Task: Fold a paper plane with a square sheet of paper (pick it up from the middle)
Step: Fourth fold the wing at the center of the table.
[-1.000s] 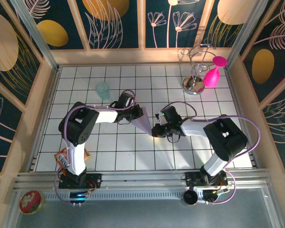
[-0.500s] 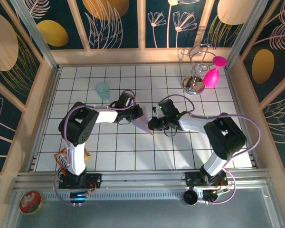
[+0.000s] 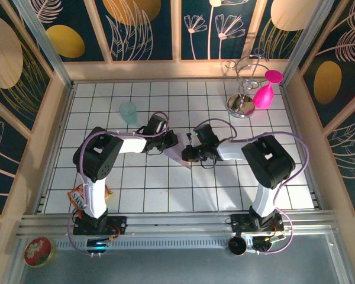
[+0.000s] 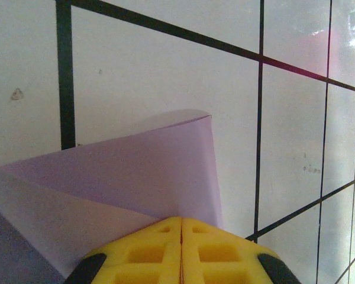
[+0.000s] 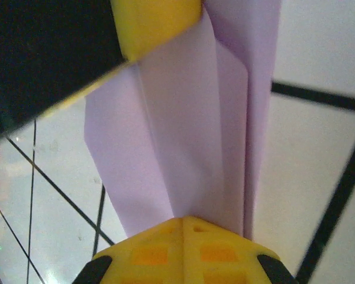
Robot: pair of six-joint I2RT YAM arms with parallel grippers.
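Lilac thin paper sheet, pleated lengthwise, is sitting right of the translucent teal plastic cup, on its near side. Left gripper is clamping it, jaws closed on its layers; right gripper, shut, is pressing along the fold. Mid-fold, I'd judge; next they're needing a clean, tear-free crease.

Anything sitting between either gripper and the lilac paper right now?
Nothing visible. The left gripper is shut on the folded pale lilac paper sheet and the right gripper, shut empty, is pressing along it; the translucent teal cup stands well clear behind.

Lilac paper: folds too small to tell from above; far end cut off, blurred, in right wrist view.
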